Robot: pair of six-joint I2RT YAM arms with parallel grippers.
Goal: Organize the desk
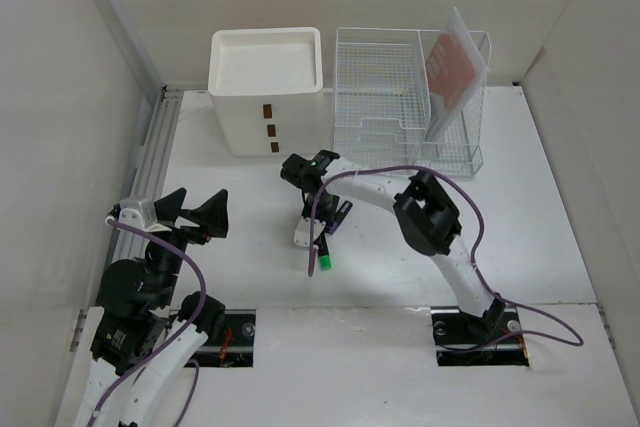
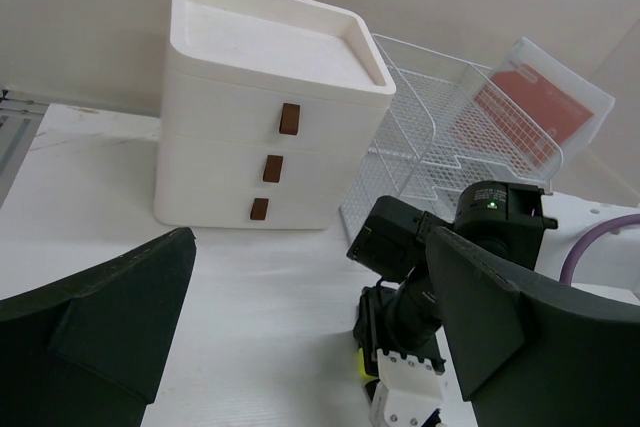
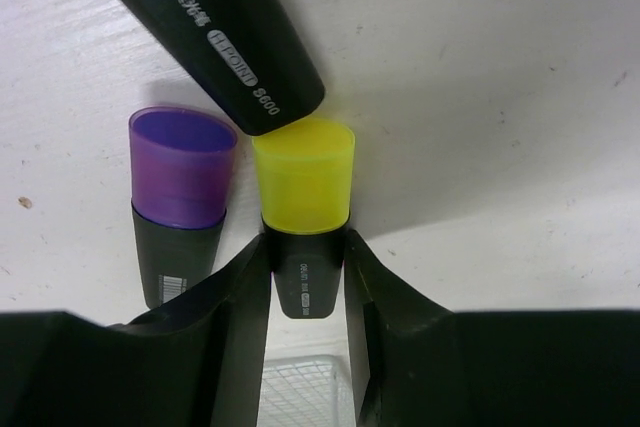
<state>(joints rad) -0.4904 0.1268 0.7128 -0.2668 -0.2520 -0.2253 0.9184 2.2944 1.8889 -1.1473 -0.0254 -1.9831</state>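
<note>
On the white desk (image 1: 500, 237), a yellow-capped highlighter (image 3: 303, 175) lies flat beside a purple-capped one (image 3: 182, 167). A third black marker (image 3: 215, 27) lies slanted just beyond their caps. My right gripper (image 3: 305, 247) points down at them, and both fingers press on the yellow highlighter's black body. From above, that gripper (image 1: 318, 222) stands mid-desk with a green-capped marker (image 1: 325, 264) just in front of it. My left gripper (image 1: 195, 215) hovers wide open at the left with nothing in it, facing the right arm's wrist (image 2: 440, 247).
A cream three-drawer box with a tray top (image 1: 266, 87) stands at the back. To its right is a white wire-mesh rack (image 1: 400, 97) holding a red booklet in a clear sleeve (image 1: 455, 67). A grey rail (image 1: 155, 147) runs along the desk's left edge.
</note>
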